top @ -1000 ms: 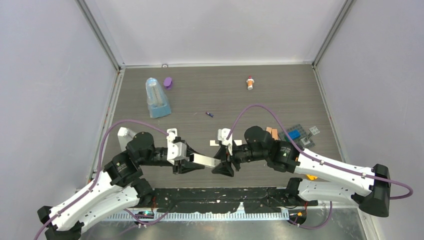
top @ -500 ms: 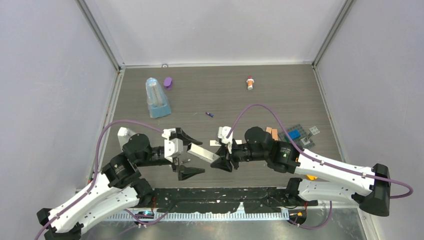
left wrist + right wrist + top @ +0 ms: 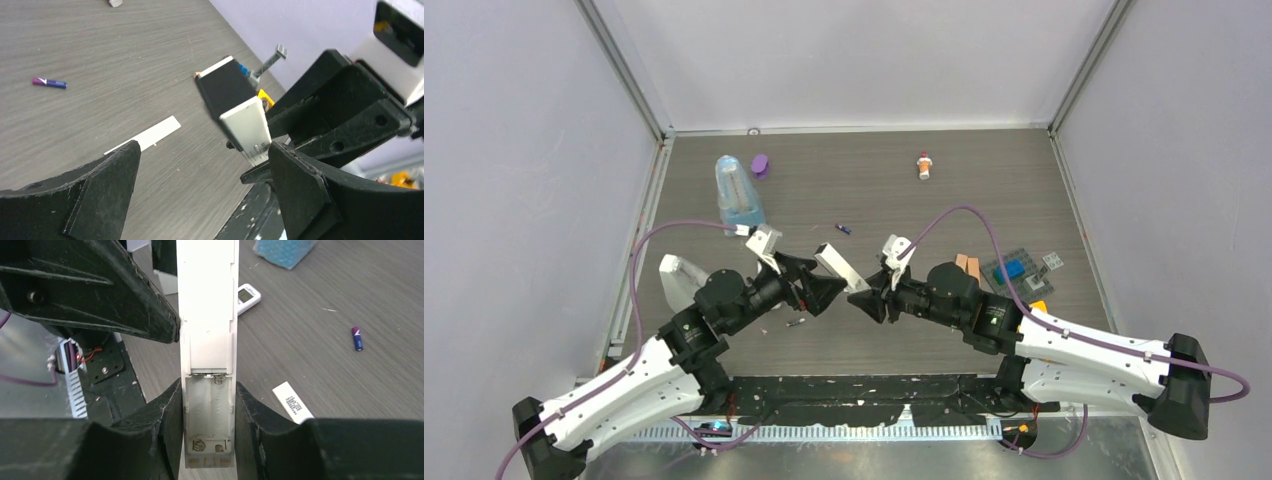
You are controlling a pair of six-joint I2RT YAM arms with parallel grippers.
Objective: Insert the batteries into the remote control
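Observation:
My right gripper (image 3: 871, 297) (image 3: 207, 390) is shut on a narrow white bar with a black tip (image 3: 839, 265) (image 3: 240, 112) (image 3: 207, 315). It grips the end where an uncovered battery bay shows springs and nothing inside. My left gripper (image 3: 812, 282) (image 3: 202, 150) is open; the bar's black-tipped end hangs just beyond its spread fingers, untouched. The remote control (image 3: 677, 274) (image 3: 248, 296), a small white handset with a screen, lies under the left gripper. A purple battery (image 3: 843, 229) (image 3: 49, 83) (image 3: 357, 338) lies mid-table. A tiny dark cylinder (image 3: 795, 322) lies below the left gripper.
A white cover strip (image 3: 145, 135) (image 3: 292, 402) lies flat under the grippers. At the back left stand a blue see-through wedge (image 3: 737, 195) and a purple cap (image 3: 760, 165). A red-and-white little bottle (image 3: 924, 165) is at the back. A grey plate with a blue brick (image 3: 1014, 270) sits right.
The left gripper opened, let go of the bar and swung toward the back. The right gripper closed on the bar and turned its black tip toward the back left.

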